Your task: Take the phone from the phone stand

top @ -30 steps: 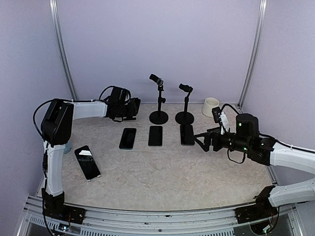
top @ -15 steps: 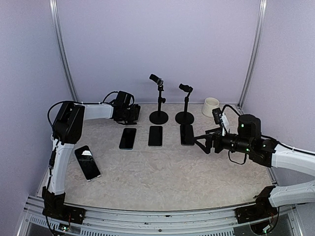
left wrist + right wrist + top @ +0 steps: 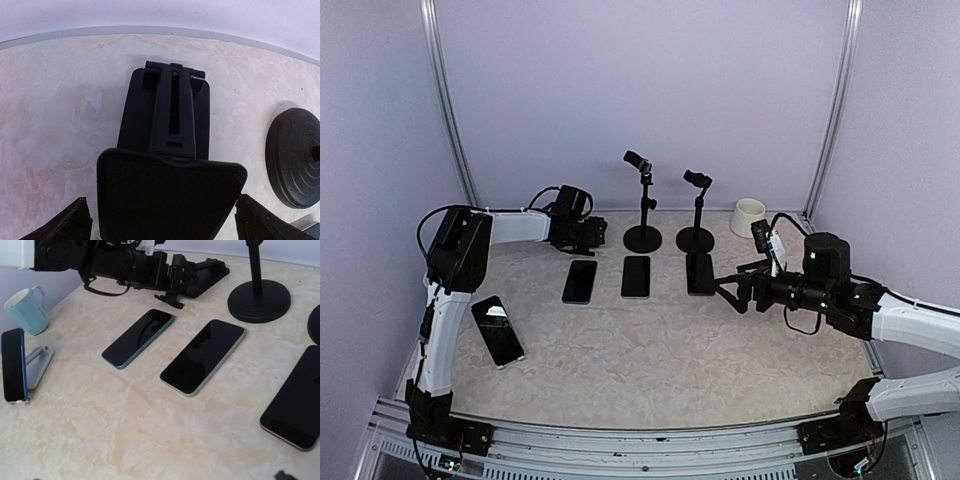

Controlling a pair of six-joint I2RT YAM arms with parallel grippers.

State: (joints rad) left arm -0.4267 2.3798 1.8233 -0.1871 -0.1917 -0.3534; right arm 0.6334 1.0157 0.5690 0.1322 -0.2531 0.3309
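Although three phones lie flat in a row mid-table, the task's phone is propped upright on the silver stand at the near left, just beside the teal mug, so the removal is not yet done. The left gripper is well apart from it at the far left, its jaws spread to either side of the black stand. The close view does not settle whether a finger touches that stand's top plate. The right gripper is held well up at the right, jaws wide with nothing between them.

As I judge it, backing the left arm out crookedly could snag the black stand and shove it against the round base just beside it. On the swing toward the phone, the arm could clip the mug or the light silver stand and tip it. A sideways pinch, rather than a lift clear of the lip, could drag the stand along.

Room is tight round the phone, with the mug close by and the side wall near. The near centre of the table is open. The right arm would have to cross the flat phones.
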